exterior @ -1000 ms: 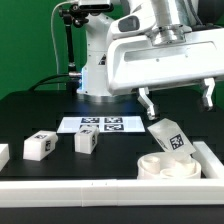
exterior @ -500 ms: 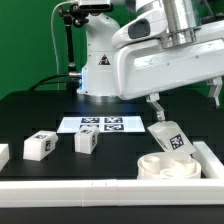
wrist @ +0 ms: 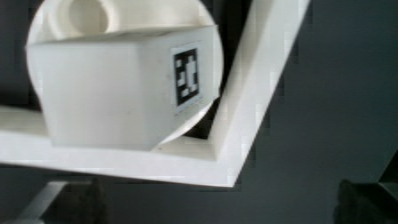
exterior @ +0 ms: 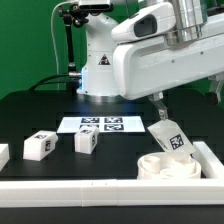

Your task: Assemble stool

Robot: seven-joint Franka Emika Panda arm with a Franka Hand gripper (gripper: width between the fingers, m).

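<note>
The stool's round white seat (exterior: 168,168) lies in the corner of the border rails at the exterior view's right. One tagged white leg (exterior: 170,137) leans tilted against it. My gripper (exterior: 187,97) hangs open just above that leg, touching nothing. In the wrist view the same leg (wrist: 125,90) fills the upper left, with the seat (wrist: 134,14) behind it and my dark fingertips (wrist: 43,205) at the picture's edge. Two more legs (exterior: 40,146) (exterior: 87,141) stand apart on the black table at the exterior view's left.
The marker board (exterior: 103,125) lies flat behind the loose legs. White border rails run along the front (exterior: 100,190) and the right side (exterior: 211,156), meeting in a corner (wrist: 240,150). Another white block (exterior: 3,155) shows at the left edge. The robot base (exterior: 97,60) stands at the back.
My gripper has shifted a little toward the exterior view's right above the leaning leg, still open. The legs and seat have not moved.
</note>
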